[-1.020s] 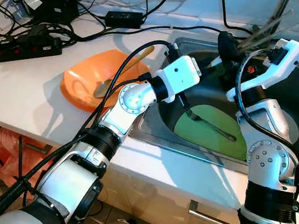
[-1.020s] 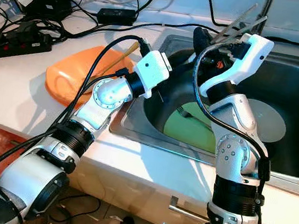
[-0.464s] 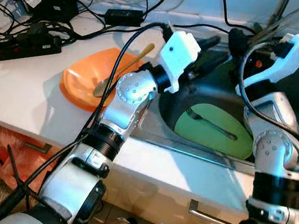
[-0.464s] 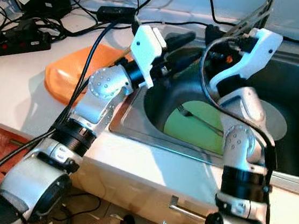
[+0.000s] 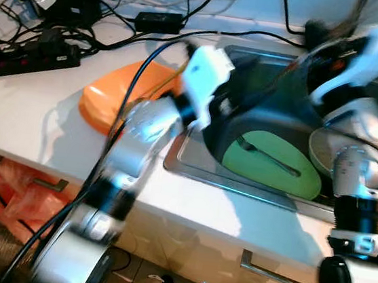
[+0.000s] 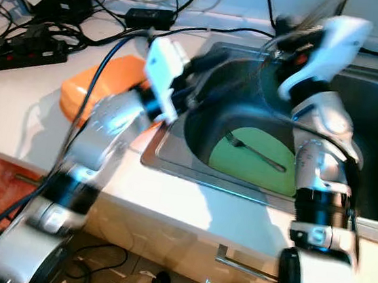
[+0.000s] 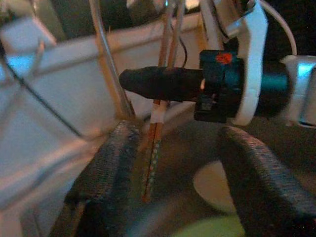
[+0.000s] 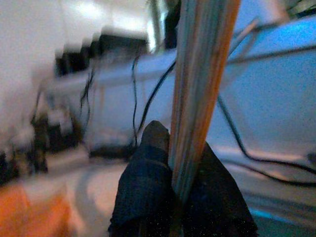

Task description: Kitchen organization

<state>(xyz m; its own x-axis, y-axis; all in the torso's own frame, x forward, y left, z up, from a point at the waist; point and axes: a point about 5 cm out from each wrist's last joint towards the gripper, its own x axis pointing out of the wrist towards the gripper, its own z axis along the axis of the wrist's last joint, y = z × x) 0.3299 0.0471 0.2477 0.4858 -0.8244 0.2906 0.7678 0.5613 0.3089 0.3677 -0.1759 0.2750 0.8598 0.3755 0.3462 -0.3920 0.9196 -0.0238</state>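
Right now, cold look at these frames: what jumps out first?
The green plate lying in the sink with a fork across it, and the orange dish on the white counter to the sink's left. Above the sink's back edge the right tool is shut on a bundle of chopsticks, with the open left tool drawing back from them. A tangle of black cables and a power strip crowds the counter's far left.
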